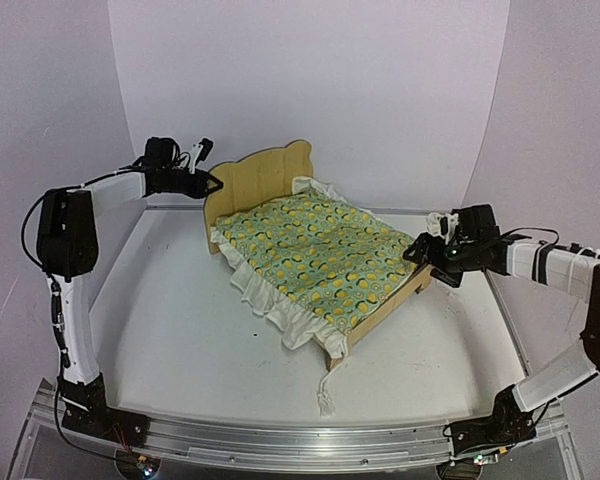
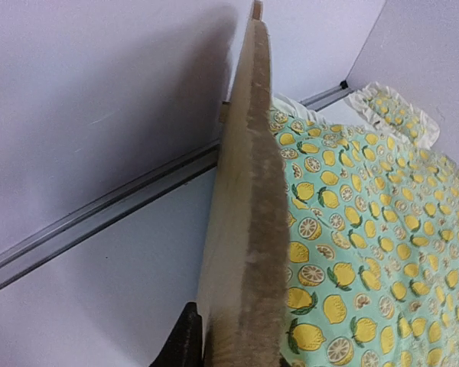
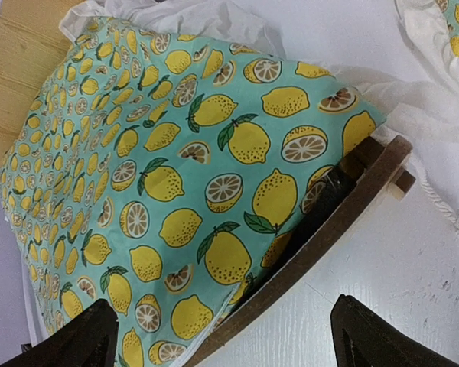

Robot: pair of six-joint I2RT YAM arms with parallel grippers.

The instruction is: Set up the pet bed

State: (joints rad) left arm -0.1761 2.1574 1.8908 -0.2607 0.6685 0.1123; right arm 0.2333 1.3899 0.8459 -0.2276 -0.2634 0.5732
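The pet bed stood mid-counter; its thin plywood looked light and stiff but apt to slide, so the headboard edge and the foot rail seemed the sound holds (the draped lemon-print blanket would only slip). The left end effector reached level, pinching the headboard's edge, while the right end effector hovered low by the foot rail, spread wide, holding nothing.

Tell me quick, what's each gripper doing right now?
Left gripper: closed on the headboard.
Right gripper: open, fingers either side of the footboard, holding nothing.
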